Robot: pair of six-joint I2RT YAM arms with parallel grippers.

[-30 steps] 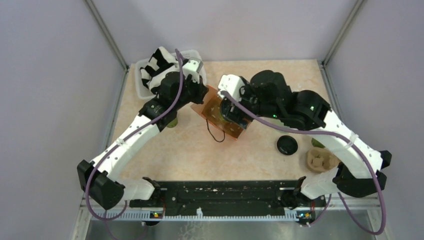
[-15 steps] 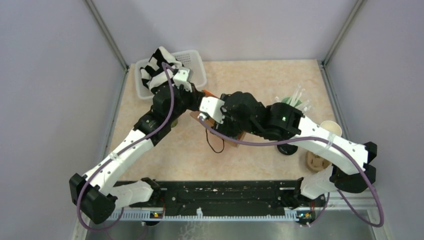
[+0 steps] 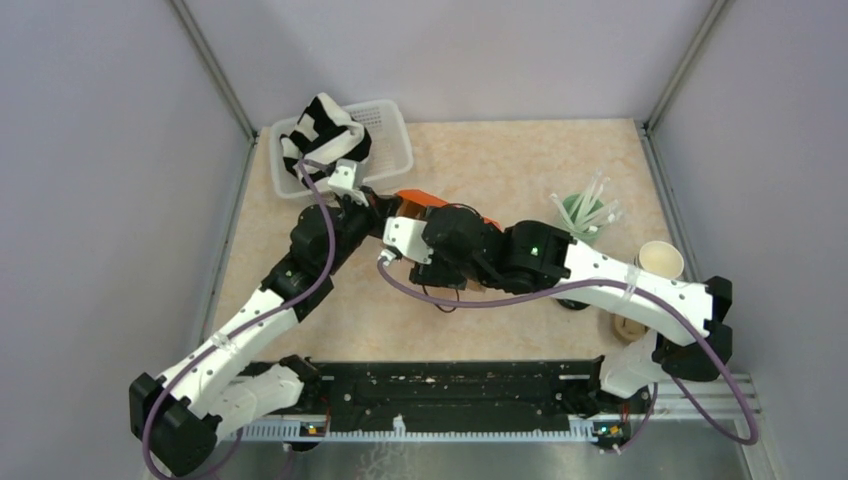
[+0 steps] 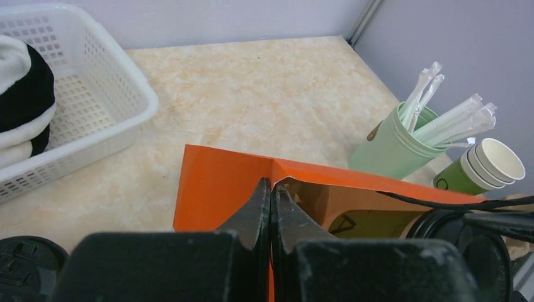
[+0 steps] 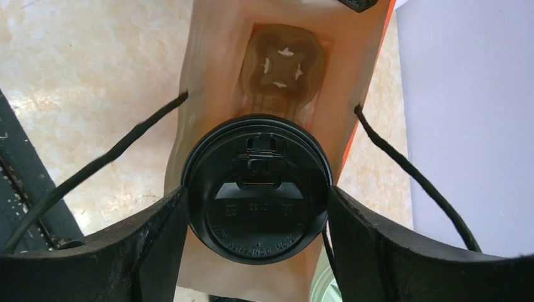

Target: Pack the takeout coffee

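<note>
Left pincer [image 4: 271,189] is pinching the bag [image 4: 214,182] by its top edge, jaws tight together on the orange paper. The bag is standing on the desk [image 4: 252,82] with its mouth gaping.

Right pincer [image 5: 258,214] is gripping the cup [image 5: 252,195], jaws spread wide and fingers [image 5: 157,233] pressing on opposite sides. The cup is capped in black and is hanging tilted in the bag's mouth, with bag walls on both sides. How deep it is sitting, cannot tell.

Down at the bag's bottom, past the cup, a brown insert [image 5: 283,63] is showing a cross-cut hole. The bag's black cord handles [image 5: 94,167] are trailing out to either side.

Right of the bag, the mint tumbler [image 4: 390,145] is standing with white straws. Open green cups [image 4: 494,167] are nesting just beyond it, farther from the bag.

Left and behind the bag, the white basket [image 4: 126,94] is holding a black-and-white cloth [image 4: 19,94]. On that same side of the bag, nearer the arm bases, a black lid [image 4: 25,264] is lying flat. Whether a cup is under it, cannot tell.
</note>
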